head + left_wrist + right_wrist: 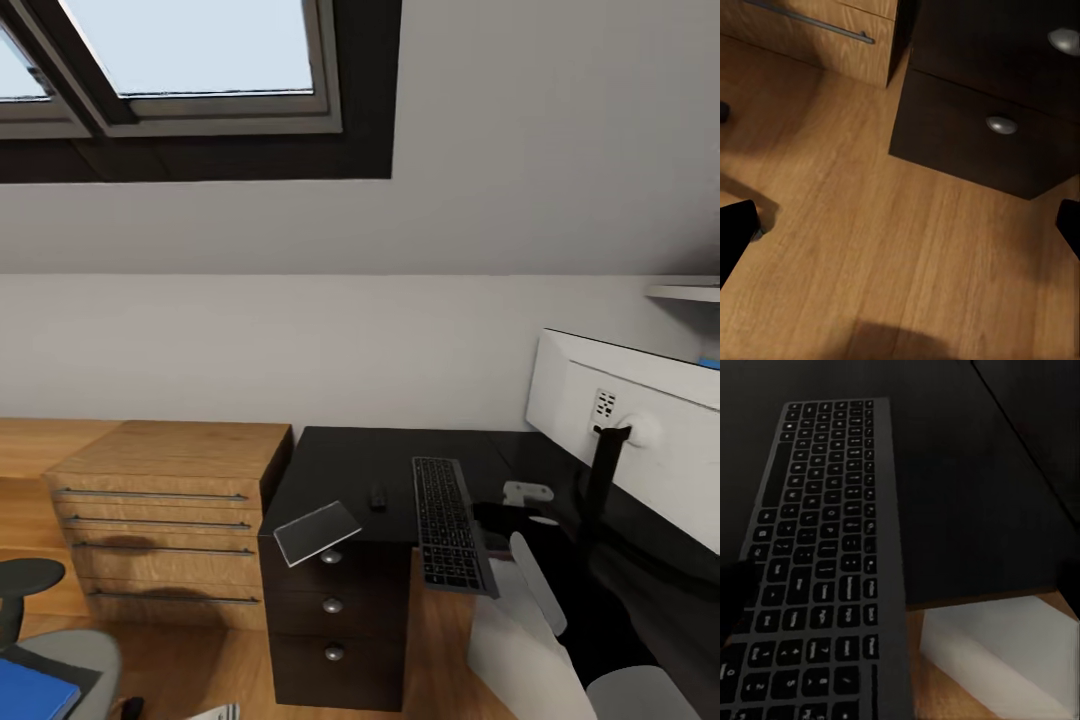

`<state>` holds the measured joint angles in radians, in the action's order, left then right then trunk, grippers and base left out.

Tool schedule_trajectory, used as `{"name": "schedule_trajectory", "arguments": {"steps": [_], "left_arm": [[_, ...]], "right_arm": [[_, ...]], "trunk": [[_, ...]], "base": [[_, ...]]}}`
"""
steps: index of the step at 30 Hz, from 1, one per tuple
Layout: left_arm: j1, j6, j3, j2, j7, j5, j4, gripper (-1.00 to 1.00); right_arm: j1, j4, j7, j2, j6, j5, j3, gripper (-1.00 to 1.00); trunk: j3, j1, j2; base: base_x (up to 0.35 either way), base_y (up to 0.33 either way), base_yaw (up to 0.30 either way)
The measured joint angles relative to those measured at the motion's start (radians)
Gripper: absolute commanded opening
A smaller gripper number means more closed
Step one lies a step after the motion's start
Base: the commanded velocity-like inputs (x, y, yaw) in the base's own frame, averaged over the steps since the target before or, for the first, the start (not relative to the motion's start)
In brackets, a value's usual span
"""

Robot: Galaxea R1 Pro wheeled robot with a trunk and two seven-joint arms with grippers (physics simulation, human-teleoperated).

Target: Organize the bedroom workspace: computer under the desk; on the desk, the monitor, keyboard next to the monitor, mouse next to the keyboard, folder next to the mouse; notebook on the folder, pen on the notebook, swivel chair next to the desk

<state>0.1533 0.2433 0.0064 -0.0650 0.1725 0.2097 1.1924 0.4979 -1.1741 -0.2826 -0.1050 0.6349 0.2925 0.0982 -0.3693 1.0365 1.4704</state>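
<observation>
The keyboard lies on the black desk, its near end overhanging the front edge. My right gripper hovers open just above it, fingers spread wide. The mouse sits left of the keyboard, and the notebook lies tilted at the desk's front corner. At the right the monitor stands on the desk with its white back to me. The computer is under the desk. The blue folder rests on the swivel chair. My left gripper is open over the floor. The pen is out of view.
A light-wood drawer unit stands left of the desk's black drawers. Wood floor lies between the chair and the drawers. Skylights sit in the sloped wall above.
</observation>
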Motion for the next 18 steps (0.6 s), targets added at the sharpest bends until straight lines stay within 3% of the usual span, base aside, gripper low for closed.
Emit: {"name": "schedule_trajectory", "arguments": {"steps": [11, 18], "left_arm": [[0.000, -0.008, -0.001, 0.001, 0.001, 0.001, -0.008, 1.00], [0.000, -0.009, -0.001, 0.000, 0.002, 0.001, -0.009, 1.00]], "right_arm": [[0.001, 0.120, -0.062, 0.001, -0.188, -0.002, -0.001, 1.00], [0.002, 0.219, -0.103, 0.002, -0.426, 0.003, -0.002, 1.00]], "trunk": [[0.000, 0.000, 0.000], [0.000, 0.000, 0.000]], "base": [[0.000, -0.038, 0.000], [0.000, -0.003, 0.000]]}}
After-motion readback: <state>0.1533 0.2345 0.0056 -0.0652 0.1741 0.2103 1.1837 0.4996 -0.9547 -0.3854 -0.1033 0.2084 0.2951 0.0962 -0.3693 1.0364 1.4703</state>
